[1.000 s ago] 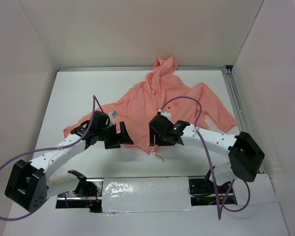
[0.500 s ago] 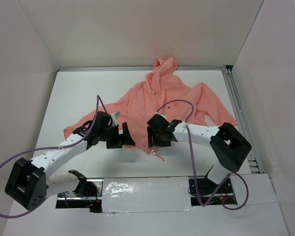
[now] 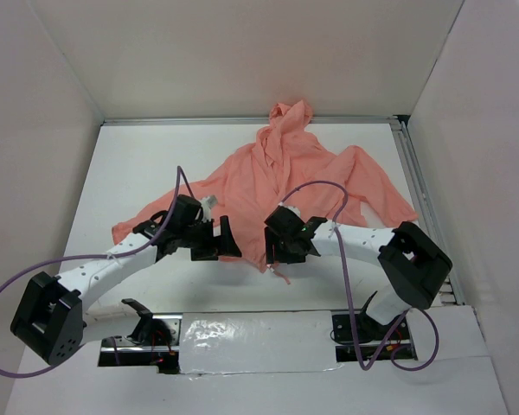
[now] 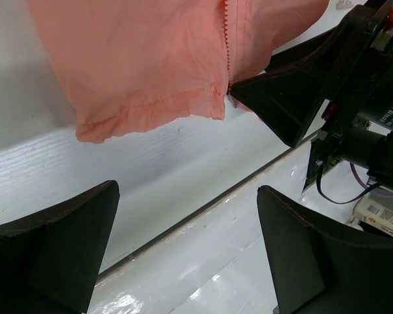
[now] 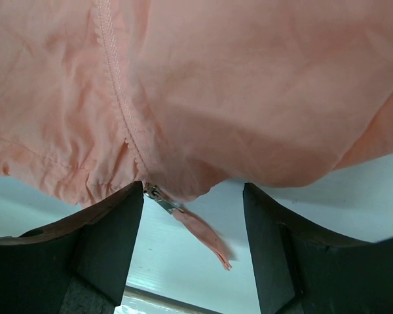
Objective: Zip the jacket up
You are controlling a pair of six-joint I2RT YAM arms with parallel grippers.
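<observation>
On the white table (image 3: 138, 164) the jacket (image 3: 281, 169) lies spread, the left gripper (image 4: 190, 216) gaping empty near its hem, the right gripper (image 5: 193, 199) parted around the zipper pull (image 5: 158, 195).

Left wrist view:

1. Black housing (image 4: 370, 121) on the right arm (image 4: 361, 39): white capital letters in two short lines. The picture's right edge cuts off the upper line, and the part that shows reads roughly "DAMI". The lower line is too small to read.
2. White sticker (image 4: 381, 210) at the lower right corner: rows of fine dark print, possibly a barcode. No character on it can be made out.

Top external view: no legible text, number or sign.

Right wrist view: no legible text, number or sign.
</observation>
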